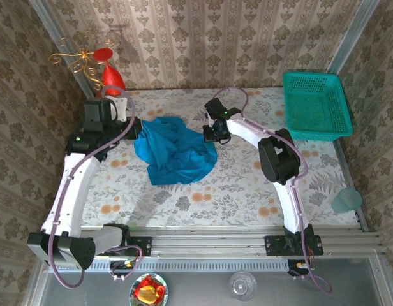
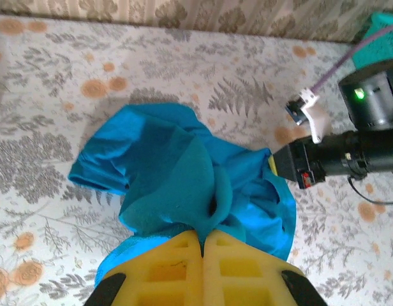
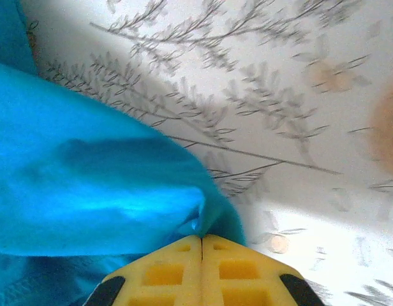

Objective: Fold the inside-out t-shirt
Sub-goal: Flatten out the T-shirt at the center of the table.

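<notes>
Top external view: the t-shirt (image 1: 174, 150) lies crumpled on the floral table (image 1: 247, 185), near its middle.
Left gripper (image 2: 201, 241): yellow jaws pressed together, pinching a fold of the t-shirt.
Right gripper (image 3: 201, 238): jaws together, clamped on the cloth's edge.

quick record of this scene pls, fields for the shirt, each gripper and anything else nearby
t-shirt: teal-blue, bunched in a heap, not folded
left gripper: shut, pinching the t-shirt's cloth
right gripper: shut, pinching the t-shirt's edge
basket: green mesh, far right corner, apart from the t-shirt
</notes>
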Robot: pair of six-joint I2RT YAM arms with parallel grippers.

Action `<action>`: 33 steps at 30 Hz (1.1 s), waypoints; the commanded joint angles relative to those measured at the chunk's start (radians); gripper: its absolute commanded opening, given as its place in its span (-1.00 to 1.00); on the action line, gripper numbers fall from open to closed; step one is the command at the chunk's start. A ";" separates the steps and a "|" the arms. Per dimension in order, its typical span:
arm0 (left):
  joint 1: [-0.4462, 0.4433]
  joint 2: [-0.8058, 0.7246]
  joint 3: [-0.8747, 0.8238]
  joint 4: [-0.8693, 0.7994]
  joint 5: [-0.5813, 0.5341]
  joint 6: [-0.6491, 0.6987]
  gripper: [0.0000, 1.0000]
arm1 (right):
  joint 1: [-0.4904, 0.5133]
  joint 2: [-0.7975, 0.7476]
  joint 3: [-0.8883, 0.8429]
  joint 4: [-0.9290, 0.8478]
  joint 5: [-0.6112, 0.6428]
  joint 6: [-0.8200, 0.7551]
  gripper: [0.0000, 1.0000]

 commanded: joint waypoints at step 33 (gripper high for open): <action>0.069 0.673 0.893 0.053 0.296 -0.013 -1.00 | -0.136 -1.144 -0.457 -0.282 0.354 0.060 -1.00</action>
